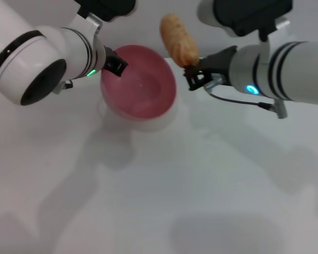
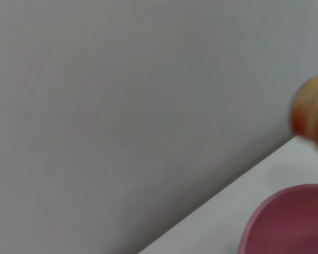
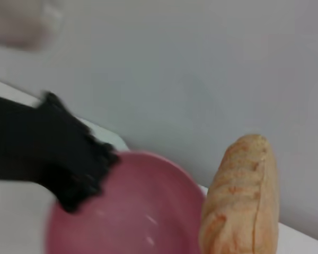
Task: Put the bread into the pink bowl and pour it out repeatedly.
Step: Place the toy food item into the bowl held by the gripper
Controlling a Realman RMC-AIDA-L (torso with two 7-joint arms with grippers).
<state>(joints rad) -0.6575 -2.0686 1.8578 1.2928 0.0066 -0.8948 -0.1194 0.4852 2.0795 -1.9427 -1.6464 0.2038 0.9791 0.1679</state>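
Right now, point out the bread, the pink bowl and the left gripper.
bread point(image 1: 179, 39): head view, middle of the loaf.
pink bowl point(image 1: 158, 99): head view, inner wall.
left gripper point(image 1: 116, 64): head view, fingertips at the bowl's rim.

Bare lab setup: white table point(image 1: 148, 201), blank wall point(image 2: 122, 95).

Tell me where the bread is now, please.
In the head view the bread is held by the right gripper, just beyond the right rim of the pink bowl, not inside it.

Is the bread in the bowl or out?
Out. The right gripper holds the bread beside the bowl, which is empty; the left gripper grips its rim.
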